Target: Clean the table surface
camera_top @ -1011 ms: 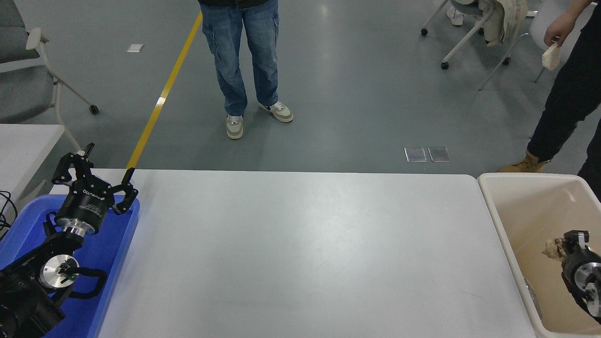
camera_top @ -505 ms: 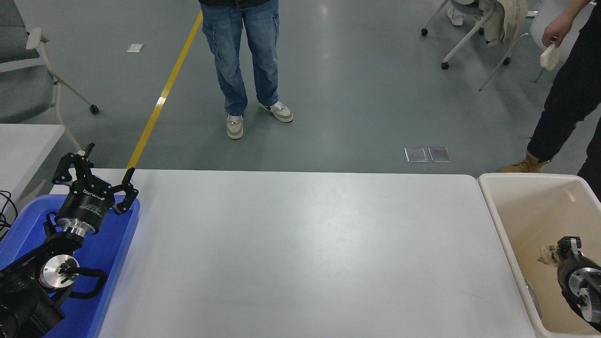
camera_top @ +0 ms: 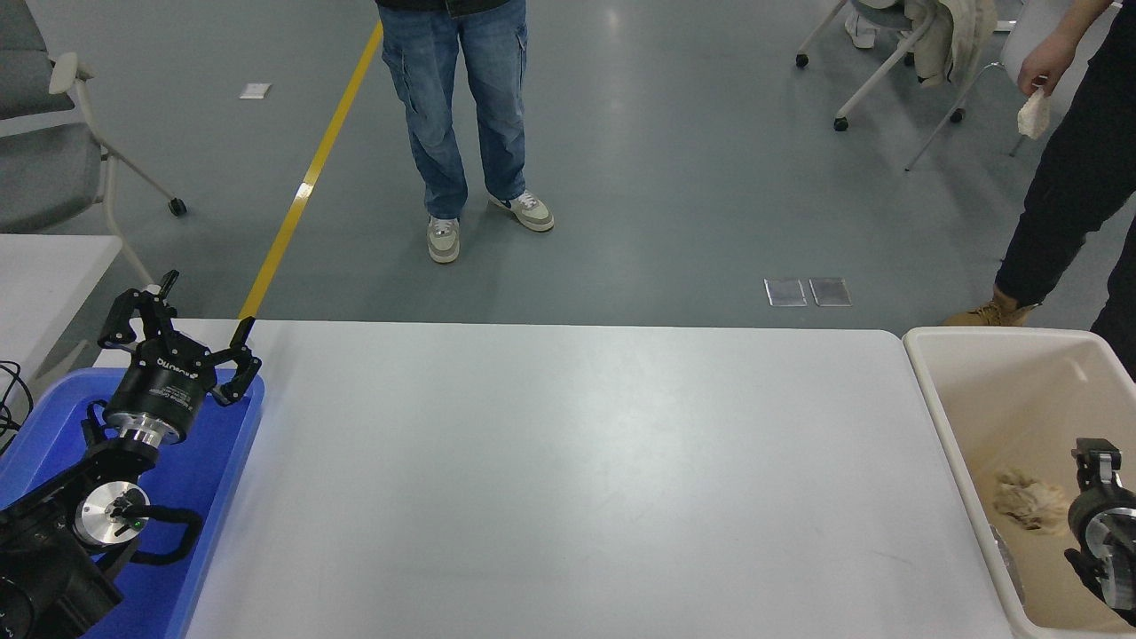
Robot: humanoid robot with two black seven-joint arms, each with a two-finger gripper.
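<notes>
Now that the paper wad has dropped into the bin | my right pincer: grip state unreadable | table shows no litter.

Two people, two bins, two tables.

Beyond my table lay a grey floor crossed by a yellow line. Wheeled chairs stood far right, another chair at left.

Table surface: wide matte white rectangle, rounded corners, level.
</notes>
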